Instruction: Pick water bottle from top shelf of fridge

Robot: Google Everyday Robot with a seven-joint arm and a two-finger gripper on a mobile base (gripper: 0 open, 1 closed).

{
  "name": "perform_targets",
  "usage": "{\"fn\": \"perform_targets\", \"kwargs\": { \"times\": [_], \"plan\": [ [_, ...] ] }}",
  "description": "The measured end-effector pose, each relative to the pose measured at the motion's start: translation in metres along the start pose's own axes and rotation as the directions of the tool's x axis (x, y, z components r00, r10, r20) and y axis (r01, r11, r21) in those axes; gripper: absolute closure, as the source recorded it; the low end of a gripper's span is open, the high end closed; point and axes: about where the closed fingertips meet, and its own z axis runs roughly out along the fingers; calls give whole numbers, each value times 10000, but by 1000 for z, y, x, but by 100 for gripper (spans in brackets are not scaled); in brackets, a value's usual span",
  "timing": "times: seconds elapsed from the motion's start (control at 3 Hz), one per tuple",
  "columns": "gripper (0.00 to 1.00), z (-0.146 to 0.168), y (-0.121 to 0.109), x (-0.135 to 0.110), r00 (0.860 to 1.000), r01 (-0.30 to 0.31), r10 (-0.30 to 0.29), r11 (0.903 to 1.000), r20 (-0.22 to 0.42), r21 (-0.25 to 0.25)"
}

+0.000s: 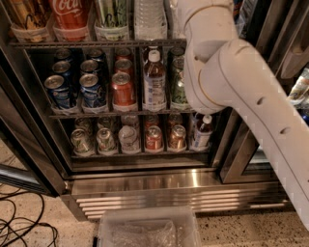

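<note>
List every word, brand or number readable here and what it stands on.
"Coca", white script cut off at the top edge, on the red container on the top shelf.
Label of the water bottle: too blurred to read.
Print on the brown-drink bottle and the cans: too blurred to read.
The tool is out of view above the frame; only the arm shows, and it bears no text.

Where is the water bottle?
The water bottle stands on the top shelf, top of the camera view, between a green-and-white can and the white arm; the gripper is out of view.
</note>
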Motion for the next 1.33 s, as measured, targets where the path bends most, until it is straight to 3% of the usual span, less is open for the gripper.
{"fn": "perform_targets", "kwargs": {
  "times": [0.33, 0.67, 1.0, 1.33],
  "plan": [
    [100, 0, 1, -34, 9993, -196, 204, 9994, 300, -289],
    [100, -12, -8, -56, 9992, 401, -396, 9971, 100, -643],
    [100, -44, -21, -64, 9760, 2074, -2142, 9692, -392, -1328],
    [100, -84, -49, -48, 9471, 2562, -2842, 9492, -1488, -1826]
  ]
}}
